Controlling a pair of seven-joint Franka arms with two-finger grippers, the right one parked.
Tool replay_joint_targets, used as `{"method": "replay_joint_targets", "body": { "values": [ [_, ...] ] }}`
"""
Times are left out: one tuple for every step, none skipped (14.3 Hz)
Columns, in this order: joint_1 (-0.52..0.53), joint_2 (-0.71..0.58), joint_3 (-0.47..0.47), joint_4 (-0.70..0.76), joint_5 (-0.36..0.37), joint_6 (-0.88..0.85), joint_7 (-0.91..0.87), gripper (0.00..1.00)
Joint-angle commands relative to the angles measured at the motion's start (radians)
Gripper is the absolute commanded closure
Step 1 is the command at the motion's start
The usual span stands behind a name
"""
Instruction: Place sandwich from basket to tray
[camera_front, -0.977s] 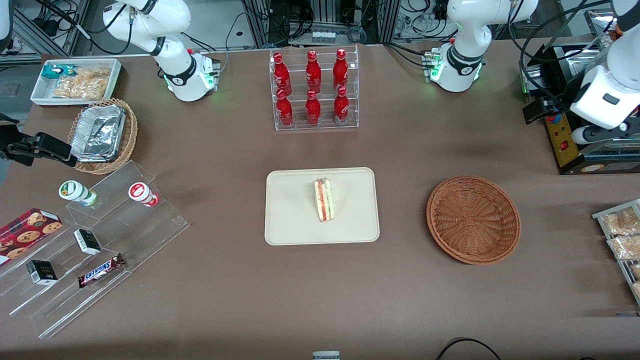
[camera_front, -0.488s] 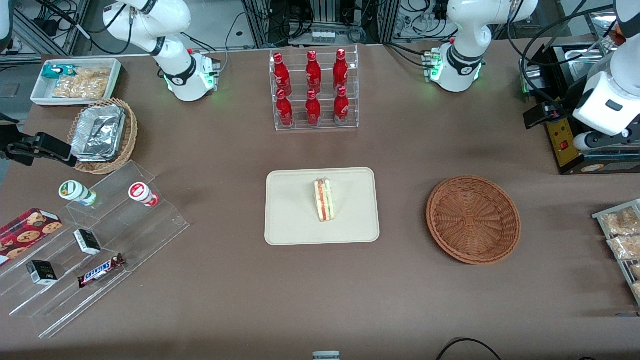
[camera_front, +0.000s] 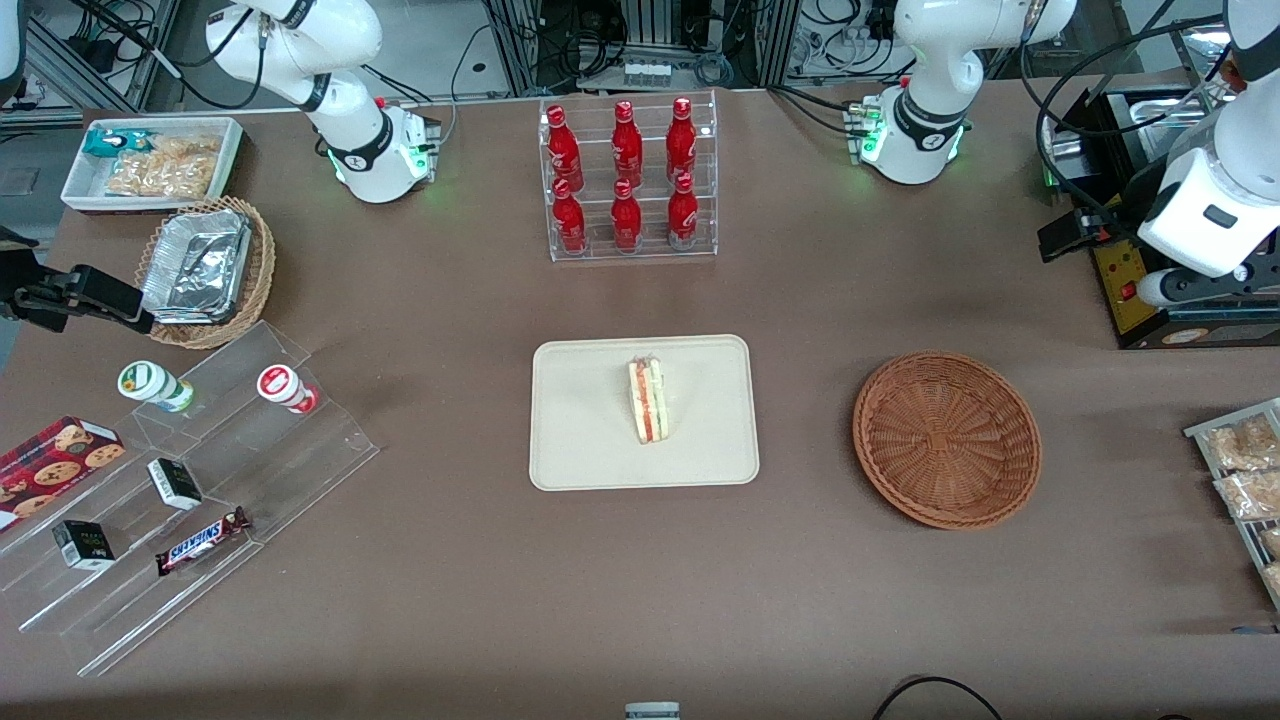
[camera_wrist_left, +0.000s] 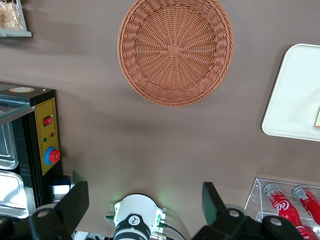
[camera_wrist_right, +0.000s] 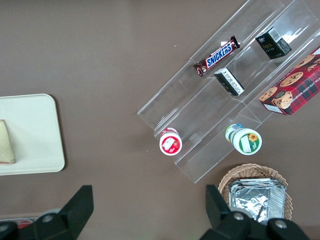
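The sandwich (camera_front: 647, 400) is a wrapped white-bread wedge with red filling, lying on the cream tray (camera_front: 580, 440) in the middle of the table. The reddish-brown basket (camera_front: 946, 438) sits beside the tray, toward the working arm's end, with nothing in it. My gripper (camera_front: 1068, 232) hangs high above the table near the black appliance, farther from the front camera than the basket. The left wrist view shows its fingers (camera_wrist_left: 75, 200) spread wide, open, with nothing between them. That view also takes in the basket (camera_wrist_left: 175, 50) and a corner of the tray (camera_wrist_left: 295, 95).
A clear rack of red bottles (camera_front: 628, 180) stands farther from the camera than the tray. A black appliance (camera_front: 1150, 270) and bagged snacks (camera_front: 1240, 470) are at the working arm's end. Acrylic steps (camera_front: 190, 480), a tan basket with foil containers (camera_front: 205, 270) and a white bin (camera_front: 150, 160) are at the parked arm's end.
The working arm's wrist has shifted slightly near the black appliance. The sandwich, tray and basket have not moved.
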Motion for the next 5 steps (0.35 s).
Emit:
{"method": "replay_joint_targets", "body": {
  "values": [
    [-0.002,0.013,-0.002,0.024,-0.013,-0.003,-0.007,0.00],
    [-0.003,0.014,0.000,0.024,-0.013,-0.003,-0.005,0.00],
    [-0.003,0.014,0.000,0.023,-0.013,-0.001,-0.007,0.00],
    [-0.002,0.020,0.000,0.024,-0.014,-0.001,-0.008,0.00],
    [-0.002,0.023,0.000,0.024,-0.016,-0.001,-0.008,0.00]
  ]
}}
